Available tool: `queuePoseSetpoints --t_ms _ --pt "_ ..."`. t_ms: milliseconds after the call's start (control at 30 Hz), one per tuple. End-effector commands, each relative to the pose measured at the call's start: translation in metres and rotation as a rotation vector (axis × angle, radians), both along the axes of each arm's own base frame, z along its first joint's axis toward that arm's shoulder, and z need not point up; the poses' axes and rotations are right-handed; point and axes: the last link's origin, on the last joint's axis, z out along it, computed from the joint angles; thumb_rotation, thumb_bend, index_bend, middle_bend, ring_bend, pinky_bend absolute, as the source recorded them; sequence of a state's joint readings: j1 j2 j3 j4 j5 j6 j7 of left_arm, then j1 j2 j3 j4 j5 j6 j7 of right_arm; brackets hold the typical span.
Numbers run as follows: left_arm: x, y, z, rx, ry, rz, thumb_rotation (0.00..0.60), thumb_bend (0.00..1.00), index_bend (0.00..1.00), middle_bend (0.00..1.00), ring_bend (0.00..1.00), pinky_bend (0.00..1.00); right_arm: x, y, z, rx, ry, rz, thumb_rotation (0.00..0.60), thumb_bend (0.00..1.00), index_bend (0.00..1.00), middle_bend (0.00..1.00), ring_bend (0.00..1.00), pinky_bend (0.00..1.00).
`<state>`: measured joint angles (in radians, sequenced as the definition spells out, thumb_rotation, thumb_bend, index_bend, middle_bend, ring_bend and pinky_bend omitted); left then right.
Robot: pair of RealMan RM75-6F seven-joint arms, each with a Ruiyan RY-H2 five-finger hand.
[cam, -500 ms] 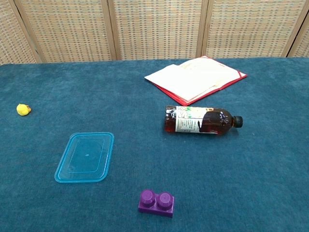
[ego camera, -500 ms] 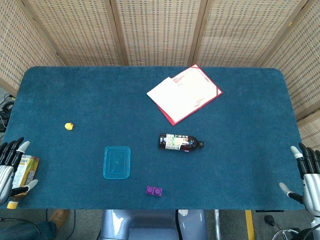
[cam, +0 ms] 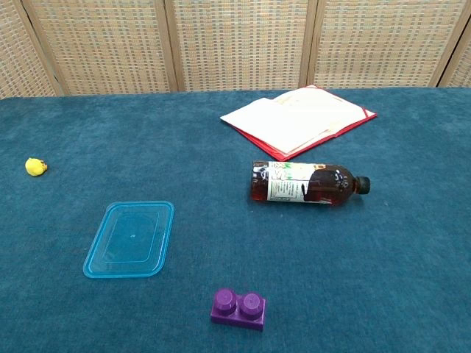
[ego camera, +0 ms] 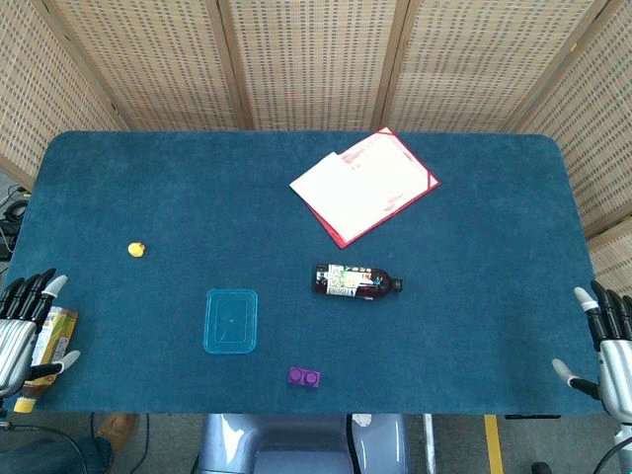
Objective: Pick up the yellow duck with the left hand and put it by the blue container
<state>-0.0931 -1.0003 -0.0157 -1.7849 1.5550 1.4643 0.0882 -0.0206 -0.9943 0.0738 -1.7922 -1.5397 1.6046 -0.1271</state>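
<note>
The left hand point(ego camera: 25, 331), fingers spread and empty, had edged slightly along the table's left edge, leaving the duck point(ego camera: 137, 250) untouched, well apart from the blue container point(ego camera: 231, 321).

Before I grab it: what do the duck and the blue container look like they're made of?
Duck: likely soft rubber or vinyl, matte yellow, rounded; too small to be sure. Blue container: thin clear-blue plastic, glossy, the cloth showing through it.
</note>
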Motion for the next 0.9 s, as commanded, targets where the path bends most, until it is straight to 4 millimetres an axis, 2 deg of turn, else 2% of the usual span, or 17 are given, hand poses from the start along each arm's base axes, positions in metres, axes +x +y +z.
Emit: queuePoseSetpoints --t_ms 33,167,267,367,467,700,900 --pt "-0.008 0.036 -0.004 -0.01 0.025 0.018 0.6 0.14 0.0 0.0 0.0 0.0 0.0 0.0 0.0 0.003 0.003 0.001 0.6 0.0 0.08 0.0 0.0 0.0" --pt "-0.016 0.091 -0.008 0.015 -0.016 -0.008 0.6 0.13 0.0 0.0 0.0 0.0 0.001 0.0 -0.004 0.017 0.008 0.004 0.6 0.0 0.08 0.0 0.0 0.0" --pt "-0.032 0.128 -0.017 0.0 -0.013 0.006 0.6 0.13 0.02 0.0 0.0 0.0 0.0 -0.002 -0.008 0.021 0.025 -0.001 0.6 0.0 0.08 0.0 0.0 0.0" --pt "-0.041 0.155 -0.024 -0.008 0.023 0.009 0.6 0.13 0.11 0.0 0.0 0.0 0.0 -0.004 -0.012 0.02 0.039 -0.009 0.6 0.0 0.09 0.0 0.0 0.0" --pt "-0.052 0.181 -0.038 -0.046 0.041 0.046 0.6 0.18 0.17 0.0 0.0 0.0 -0.003 -0.008 -0.015 0.02 0.05 -0.025 0.6 0.0 0.09 0.0 0.0 0.0" --pt "-0.06 0.22 -0.071 -0.124 0.068 0.118 0.6 0.29 0.26 0.0 0.0 0.0 -0.011 -0.017 -0.014 0.005 0.056 -0.07 0.6 0.0 0.1 0.0 0.0 0.0" --pt "-0.058 0.233 -0.099 -0.153 0.088 0.133 0.6 0.35 0.3 0.0 0.0 0.0 -0.014 -0.02 -0.013 0.0 0.051 -0.089 0.6 0.0 0.1 0.0 0.0 0.0"
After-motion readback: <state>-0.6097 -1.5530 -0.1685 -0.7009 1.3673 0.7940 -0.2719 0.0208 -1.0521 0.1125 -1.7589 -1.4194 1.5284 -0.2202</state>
